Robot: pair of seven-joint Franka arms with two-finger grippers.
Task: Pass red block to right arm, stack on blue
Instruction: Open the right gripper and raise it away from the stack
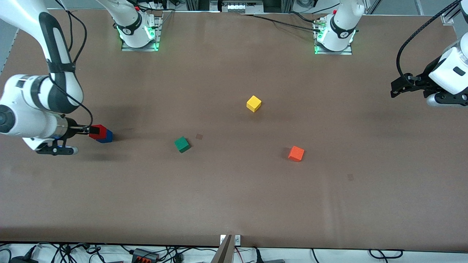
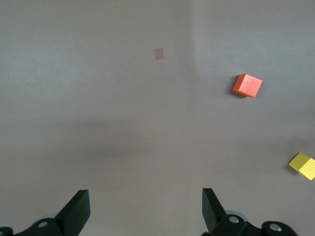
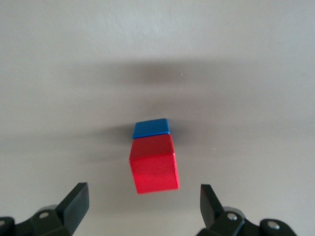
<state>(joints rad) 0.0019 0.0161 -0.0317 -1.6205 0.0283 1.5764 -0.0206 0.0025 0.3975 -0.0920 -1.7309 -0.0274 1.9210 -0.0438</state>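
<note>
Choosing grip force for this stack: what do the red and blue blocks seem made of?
Red block: probably painted wood or hard plastic; flat matte faces, crisp edges, faint sheen. Blue block under it: same look. The frames cannot settle which.

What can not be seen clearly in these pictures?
- Blue block: front view, mostly hidden by the red block on it; right wrist view shows only a sliver.
- Right pincer: front view, its tips merge with the red block; contact unclear.
- Green block: in neither wrist view.
</note>
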